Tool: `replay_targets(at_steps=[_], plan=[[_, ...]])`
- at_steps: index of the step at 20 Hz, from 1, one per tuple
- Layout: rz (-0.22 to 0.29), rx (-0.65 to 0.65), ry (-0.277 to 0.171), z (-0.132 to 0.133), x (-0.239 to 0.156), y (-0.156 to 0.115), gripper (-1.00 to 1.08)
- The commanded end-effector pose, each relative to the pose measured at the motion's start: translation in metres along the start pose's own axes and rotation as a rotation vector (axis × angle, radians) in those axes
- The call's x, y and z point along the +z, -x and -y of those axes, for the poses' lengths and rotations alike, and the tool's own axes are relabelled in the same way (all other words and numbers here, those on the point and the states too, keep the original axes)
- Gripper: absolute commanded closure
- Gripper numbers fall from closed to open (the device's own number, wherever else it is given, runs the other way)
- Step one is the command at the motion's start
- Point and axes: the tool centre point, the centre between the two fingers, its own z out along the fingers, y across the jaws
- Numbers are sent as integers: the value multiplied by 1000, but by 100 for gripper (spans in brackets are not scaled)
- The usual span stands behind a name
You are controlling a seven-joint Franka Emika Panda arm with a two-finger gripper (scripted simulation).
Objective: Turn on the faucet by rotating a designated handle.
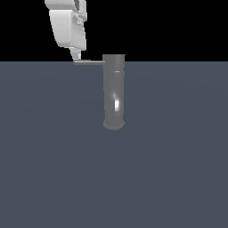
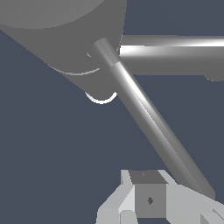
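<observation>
**Hand at the free tip of the handle**

The handle [image 1: 89, 62] is a thin straight rod leaving the top of the faucet [image 1: 114, 91] and running level toward the exterior view's left. Its long axis is horizontal, square to the upright cylinder, and its free end stops well clear of the body. In the wrist view the same rod [image 2: 148, 118] slants away from the camera to where it meets the cylinder's top [image 2: 65, 35], with a bright streak along its length.

The faucet stands on its slightly wider round base on the dark worktop [image 1: 178, 169], about mid-scene, with a glint low on its side.

The hand [image 1: 76, 56] hangs above and to the exterior view's left of the faucet, its fingertips down at the rod's outer end. So the handle lies from the hand toward the exterior view's right, ending at the cylinder. In the wrist view the pale finger blocks [image 2: 148, 199] sit right at the rod's near end, beside it, not plainly around it. I cannot tell whether the hand is clenched or released, nor whether a fingertip touches the rod.

In my judgement the turn depends on this: a sideways push at the far tip, across the rod's axis, gives the longest lever about the upright cylinder. A push along the rod would only press into the faucet.
</observation>
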Motion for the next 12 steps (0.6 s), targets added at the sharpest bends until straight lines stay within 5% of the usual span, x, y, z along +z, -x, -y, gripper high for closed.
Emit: replay_targets(at_steps=[1,12], plan=[[-1,-2,4,-6,0,0,108],[-1,0,1,-26,0,-26,108]])
